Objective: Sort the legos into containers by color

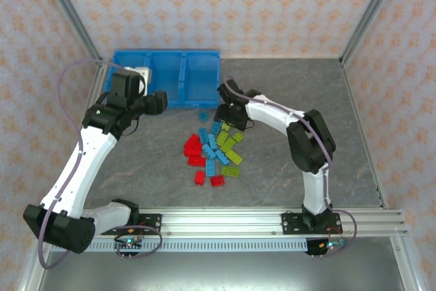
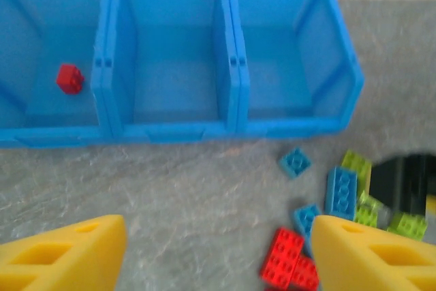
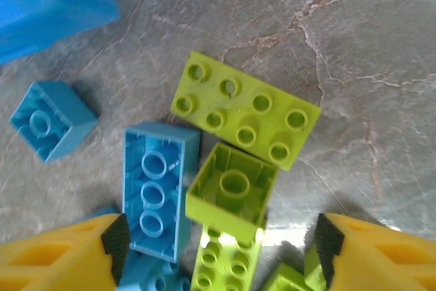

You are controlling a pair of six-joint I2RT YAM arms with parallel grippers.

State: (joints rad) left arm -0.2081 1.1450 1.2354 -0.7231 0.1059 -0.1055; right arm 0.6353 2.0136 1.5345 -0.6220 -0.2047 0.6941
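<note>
The table is grey with pale veins, and the walls have little orange flowers. The long blue bin sits at the back on the left side, with three boxes in a row. One red brick already lies in the left box — the middle and right boxes look bare. The rest of the legos lie in a loose heap in the middle of the table: red, light blue and yellow-green from left to right, roughly grouped by colour.

The sorting has only just begun, I think. The right gripper hangs low over the heap with its fingers spread wide and nothing between them. Right under it is a small square green brick, flipped over so its hollow side faces up. It touches a long green brick and sits just beside a blue brick that is upside down too. To pick it, the fingers must come down on either side without catching the neighbours — they are packed tight. The left gripper is also spread and holds nothing, in front of the bin
</note>
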